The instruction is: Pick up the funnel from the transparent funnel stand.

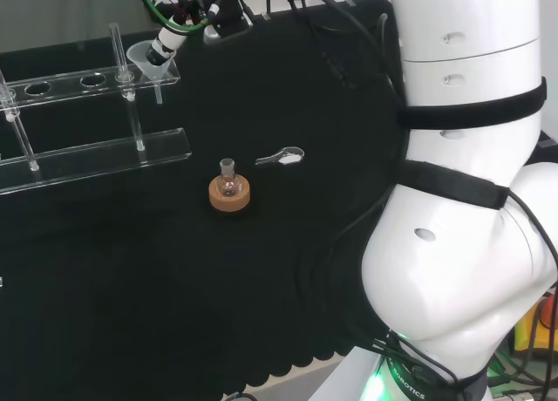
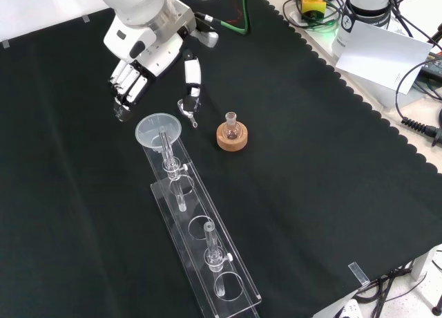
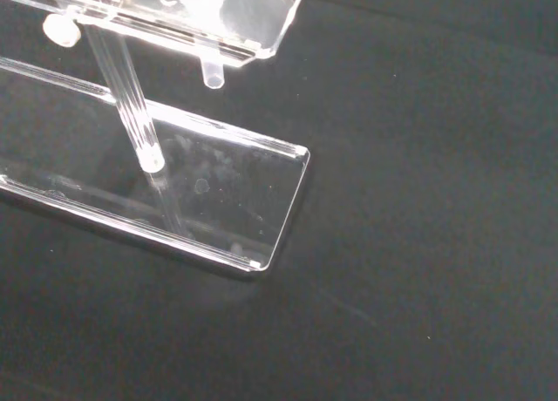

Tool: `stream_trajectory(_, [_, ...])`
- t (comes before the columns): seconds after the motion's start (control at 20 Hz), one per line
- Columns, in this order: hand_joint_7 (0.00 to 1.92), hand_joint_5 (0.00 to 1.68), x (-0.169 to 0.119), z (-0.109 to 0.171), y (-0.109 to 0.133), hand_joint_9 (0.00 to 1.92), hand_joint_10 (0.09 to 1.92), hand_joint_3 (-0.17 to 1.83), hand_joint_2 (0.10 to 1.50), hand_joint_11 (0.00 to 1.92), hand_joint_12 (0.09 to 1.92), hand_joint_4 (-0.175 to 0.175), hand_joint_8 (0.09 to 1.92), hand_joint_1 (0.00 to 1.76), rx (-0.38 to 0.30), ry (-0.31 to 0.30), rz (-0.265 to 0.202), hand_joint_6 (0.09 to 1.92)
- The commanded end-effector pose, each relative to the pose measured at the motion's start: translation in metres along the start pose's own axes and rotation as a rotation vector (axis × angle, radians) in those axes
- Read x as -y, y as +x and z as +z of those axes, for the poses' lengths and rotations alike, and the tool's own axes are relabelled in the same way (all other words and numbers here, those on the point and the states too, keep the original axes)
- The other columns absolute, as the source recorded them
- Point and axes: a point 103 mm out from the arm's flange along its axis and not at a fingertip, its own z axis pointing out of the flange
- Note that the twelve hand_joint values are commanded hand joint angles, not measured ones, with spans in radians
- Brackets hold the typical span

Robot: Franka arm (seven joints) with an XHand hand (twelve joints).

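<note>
A clear funnel (image 2: 157, 130) sits in the end hole of the transparent funnel stand (image 2: 207, 263). In the head view the funnel (image 1: 146, 57) hangs at the right end of the stand's upper shelf (image 1: 65, 80). My hand (image 2: 148, 52) hovers just beyond that end, open. Its fingers (image 2: 128, 90) point down on one side of the rim and its thumb (image 2: 191, 72) on the other. In the head view a finger of the hand (image 1: 168, 37) reaches the funnel's rim; I cannot tell if it touches. The wrist view has the funnel's stem tip (image 3: 212, 72) over the stand's base plate (image 3: 218, 192).
A small round flask on a cork ring (image 2: 232, 133) stands right of the funnel in the front view. A small clear scoop (image 1: 281, 158) lies on the cloth near the thumb. The arm's white links (image 1: 462, 157) rise at the head view's right. Cables (image 1: 340, 61) cross the far cloth.
</note>
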Motion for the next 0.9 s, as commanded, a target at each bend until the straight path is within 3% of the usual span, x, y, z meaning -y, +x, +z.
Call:
stream_trajectory(0.05, [0.00, 0.09, -0.004, 0.007, 0.001, 0.15, 0.81, 0.23, 0.77, 0.21, 1.44, -0.031, 0.65, 0.47, 0.006, 0.021, -0.018, 0.09])
stream_trajectory(0.9, [0.00, 0.07, -0.019, 0.012, 0.013, 0.09, 0.84, 0.21, 0.76, 0.20, 1.45, -0.027, 0.53, 0.45, 0.015, 0.037, -0.047, 0.09])
